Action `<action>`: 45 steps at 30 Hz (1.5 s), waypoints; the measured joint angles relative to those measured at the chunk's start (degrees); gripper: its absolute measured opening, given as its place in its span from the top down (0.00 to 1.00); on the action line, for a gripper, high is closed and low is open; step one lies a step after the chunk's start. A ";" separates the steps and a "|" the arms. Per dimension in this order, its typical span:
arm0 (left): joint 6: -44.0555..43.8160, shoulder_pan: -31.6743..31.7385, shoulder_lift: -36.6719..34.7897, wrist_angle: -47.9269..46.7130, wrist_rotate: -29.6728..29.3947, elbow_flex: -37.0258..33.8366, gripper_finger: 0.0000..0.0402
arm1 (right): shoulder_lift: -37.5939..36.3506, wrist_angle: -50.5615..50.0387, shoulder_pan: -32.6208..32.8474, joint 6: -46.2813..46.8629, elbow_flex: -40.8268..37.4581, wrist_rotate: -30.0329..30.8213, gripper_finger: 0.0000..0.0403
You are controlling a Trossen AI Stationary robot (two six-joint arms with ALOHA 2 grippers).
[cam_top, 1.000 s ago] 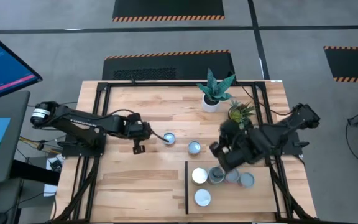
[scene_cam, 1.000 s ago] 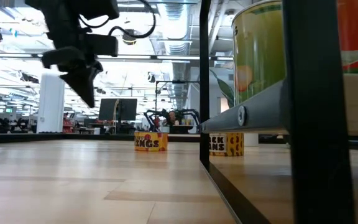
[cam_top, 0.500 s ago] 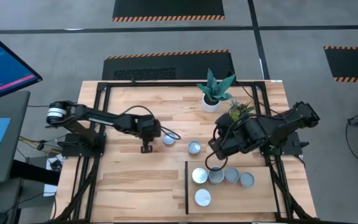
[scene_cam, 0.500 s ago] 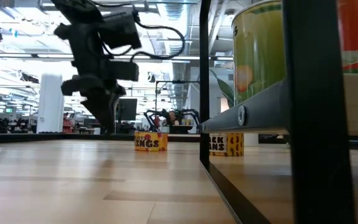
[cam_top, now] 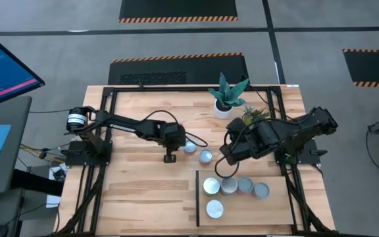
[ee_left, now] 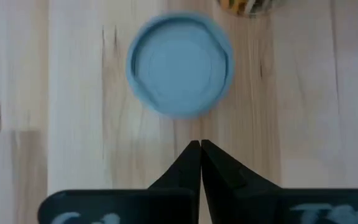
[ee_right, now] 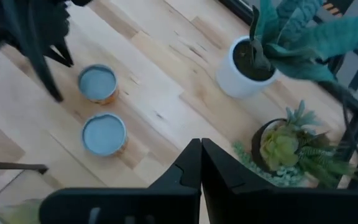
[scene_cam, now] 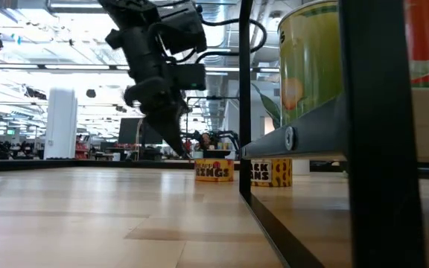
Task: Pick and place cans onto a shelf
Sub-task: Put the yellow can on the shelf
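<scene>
Jaws first: the left gripper (ee_left: 200,146) has its two fingers pressed tip to tip, nothing between them, and just ahead of those tips sits a blue-topped can (ee_left: 179,64); in the high view that can (cam_top: 189,147) lies on the bare tabletop (cam_top: 137,191) right beside the gripper (cam_top: 176,141); whether the tips are touching its side I cannot tell. The right gripper (ee_right: 201,146) is also closed and empty, held up over the table near the plants; its wrist view looks down on the same pair, the can by the left arm (ee_right: 98,83) and a second can (ee_right: 104,134) (cam_top: 205,156), which the high view shows nearer the shelf.

The shelf (cam_top: 275,204) holds five cans already, four in a row and one in front (cam_top: 214,209); two are left on the table.

The risks, as I judge them: closed tips this close can only shove; a sideways shove could slide the near can into its neighbour, or tip it; to grasp, the fingers must part and straddle the rim, and a shallow bite on a short tin may slip. The right arm hangs close by, so both arms reaching for these cans could clash.

Hard to read: the low view is partly blocked on its right side by the shelf frame (scene_cam: 367,134) and a big near can (scene_cam: 311,56); the left wrist view cuts off the second can at its edge.
</scene>
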 joint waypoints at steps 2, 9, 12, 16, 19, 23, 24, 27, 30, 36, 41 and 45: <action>-0.76 -0.03 -1.28 -6.78 -1.21 0.88 1.00 | 0.00 -0.03 -1.55 -2.44 0.00 0.00 0.94; -7.89 -1.14 -6.26 -20.78 2.49 -1.00 1.00 | 0.00 3.03 -9.10 -18.20 -1.14 -7.23 0.93; -11.63 -3.26 -9.21 -22.17 2.89 -3.90 1.00 | 0.10 8.35 -12.65 -26.52 -4.27 -15.29 0.92; -17.97 -7.12 -13.89 -21.97 1.03 -8.14 1.00 | 0.03 17.12 -16.22 -35.18 -10.23 -21.60 0.91; -24.19 -10.14 -17.39 -21.18 -1.86 -10.55 1.00 | 0.13 25.97 -18.26 -38.82 -15.25 -25.31 0.90; -29.99 -13.22 -20.78 -20.71 -5.60 -11.33 1.00 | 0.12 27.92 -20.36 -38.93 -17.20 -29.82 0.85; -30.81 -13.81 -21.33 -20.49 -6.56 -11.33 1.00 | 0.09 28.21 -20.71 -38.92 -17.20 -30.03 0.84; -32.61 -15.13 -22.88 -20.52 -9.74 -11.31 1.00 | 0.09 30.59 -21.66 -38.96 -17.20 -30.10 0.79; -35.11 -15.86 -23.62 -21.15 -11.10 -11.31 1.00 | 0.17 33.00 -22.40 -39.14 -17.28 -30.40 0.73; -40.39 -18.03 -24.26 -22.74 -10.39 -11.31 0.97 | 2.71 34.77 -22.56 -39.12 -17.64 -30.38 0.54; -47.22 -22.20 -24.24 -28.44 -10.31 -11.31 0.90 | 4.67 35.19 -22.86 -39.17 -17.68 -30.38 0.42; -52.89 -25.64 -24.51 -30.56 -10.72 -11.31 0.83 | 5.03 36.30 -22.99 -40.13 -17.68 -30.38 0.40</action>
